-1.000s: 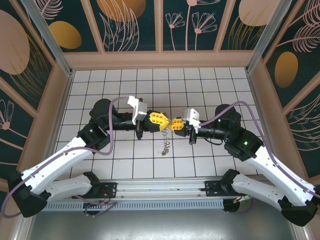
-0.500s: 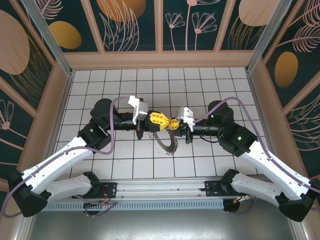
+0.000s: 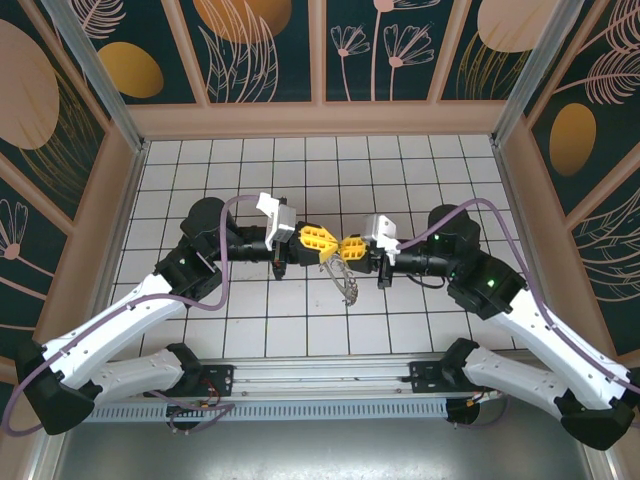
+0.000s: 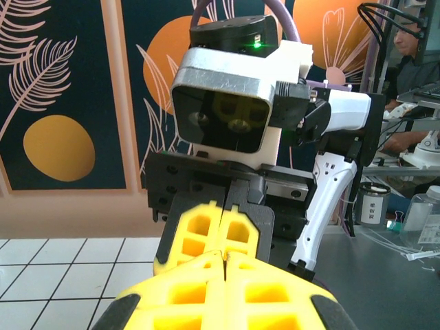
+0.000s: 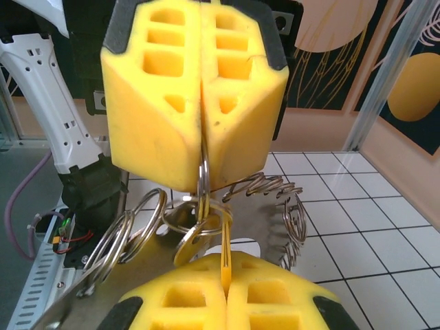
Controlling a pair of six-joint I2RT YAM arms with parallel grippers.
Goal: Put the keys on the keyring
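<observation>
Both grippers meet tip to tip above the middle of the tiled floor. My left gripper [image 3: 333,244] is shut on the keyring: in the right wrist view its yellow fingers [image 5: 199,89] pinch one thin wire loop [image 5: 203,172] edge-on. The keyring [image 3: 346,282], a flat grey ring [image 5: 265,220] fringed with wire loops, hangs tilted beneath the fingertips. My right gripper [image 5: 225,267] is shut on a thin yellow-orange key [image 5: 225,249], whose tip reaches up into the pinched loop. In the left wrist view my left gripper [image 4: 224,256] touches the right gripper's fingers [image 4: 206,230].
The white tiled floor [image 3: 300,160] is boxed in by a wooden rim [image 3: 320,120] at the back and on both sides. An aluminium rail [image 3: 320,385] carrying the arm bases runs along the near edge.
The hanging keyring has swung and turned under the fingertips, from edge-on to flat to tilted. The right arm pushed left toward the left gripper, then eased back. Both grippers stayed shut.
</observation>
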